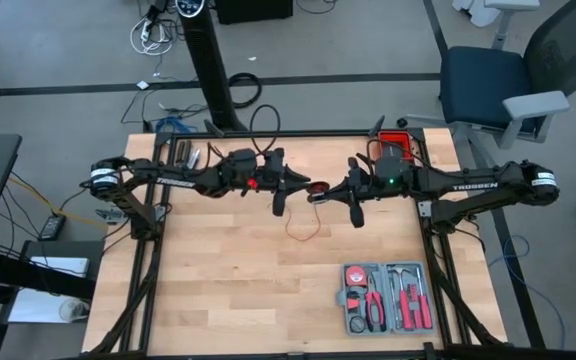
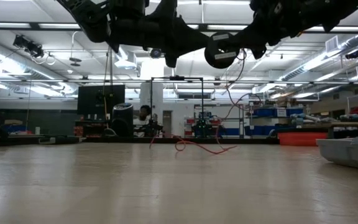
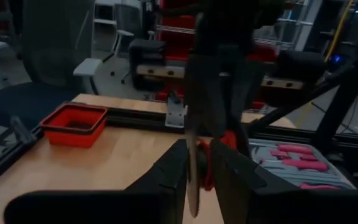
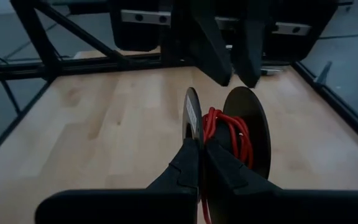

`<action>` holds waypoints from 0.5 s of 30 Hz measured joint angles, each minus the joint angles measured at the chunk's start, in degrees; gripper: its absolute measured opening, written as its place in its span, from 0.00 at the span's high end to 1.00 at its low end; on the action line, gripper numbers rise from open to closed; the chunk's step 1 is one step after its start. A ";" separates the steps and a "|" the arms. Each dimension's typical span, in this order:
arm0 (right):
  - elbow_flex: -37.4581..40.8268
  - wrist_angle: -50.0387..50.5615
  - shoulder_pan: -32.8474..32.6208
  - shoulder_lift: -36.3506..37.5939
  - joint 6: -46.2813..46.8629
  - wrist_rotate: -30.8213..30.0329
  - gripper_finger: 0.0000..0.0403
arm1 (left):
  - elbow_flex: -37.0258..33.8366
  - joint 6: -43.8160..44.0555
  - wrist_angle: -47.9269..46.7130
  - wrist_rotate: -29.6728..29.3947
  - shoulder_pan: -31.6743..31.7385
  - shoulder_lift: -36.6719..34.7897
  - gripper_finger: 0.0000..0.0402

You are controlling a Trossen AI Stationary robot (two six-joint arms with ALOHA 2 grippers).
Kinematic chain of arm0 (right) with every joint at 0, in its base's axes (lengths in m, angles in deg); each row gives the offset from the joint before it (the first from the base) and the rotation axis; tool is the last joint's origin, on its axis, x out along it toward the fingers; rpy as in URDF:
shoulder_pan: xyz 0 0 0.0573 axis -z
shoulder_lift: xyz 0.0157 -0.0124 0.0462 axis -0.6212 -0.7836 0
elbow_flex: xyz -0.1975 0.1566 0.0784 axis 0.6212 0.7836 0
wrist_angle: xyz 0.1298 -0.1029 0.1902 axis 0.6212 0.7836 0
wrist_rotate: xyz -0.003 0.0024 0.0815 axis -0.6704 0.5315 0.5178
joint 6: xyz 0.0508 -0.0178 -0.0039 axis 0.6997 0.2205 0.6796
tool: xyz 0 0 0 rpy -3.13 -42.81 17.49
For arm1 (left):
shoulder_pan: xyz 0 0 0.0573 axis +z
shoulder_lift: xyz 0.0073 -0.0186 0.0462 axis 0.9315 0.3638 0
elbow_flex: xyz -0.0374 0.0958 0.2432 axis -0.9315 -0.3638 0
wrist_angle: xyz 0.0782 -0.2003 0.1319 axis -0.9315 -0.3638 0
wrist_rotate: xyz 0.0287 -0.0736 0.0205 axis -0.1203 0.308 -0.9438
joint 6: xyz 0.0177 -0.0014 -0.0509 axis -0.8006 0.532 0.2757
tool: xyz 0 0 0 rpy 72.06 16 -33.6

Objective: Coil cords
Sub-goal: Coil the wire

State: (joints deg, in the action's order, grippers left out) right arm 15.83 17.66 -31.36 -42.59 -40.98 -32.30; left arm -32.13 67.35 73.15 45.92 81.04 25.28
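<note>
red cord (image 4: 229, 134) partly hidden on spool (image 4: 247, 127), right pincer (image 4: 199, 163) pinching its flange.

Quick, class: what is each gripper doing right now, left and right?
Left gripper: fingers slightly apart around the spool's disc; grip cannot be told.
Right gripper: closed on the spool wound with red cord.

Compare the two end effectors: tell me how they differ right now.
The right end effector is shut on the flange of a dark spool wound with red cord; the left end effector holds nothing. The right one's fingers are pinched together; the left one's stand slightly apart. Both hang raised above the table, near its middle.
</note>
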 joint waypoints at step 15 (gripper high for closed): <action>0.00 0.02 -0.31 -0.02 -2.98 -1.68 0.99 | 0.00 -2.86 -4.44 -1.24 0.73 -0.59 0.72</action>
State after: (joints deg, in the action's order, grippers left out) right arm 15.83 17.68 -31.66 -42.61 -43.96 -33.98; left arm -32.13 64.49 68.71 44.67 81.77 24.69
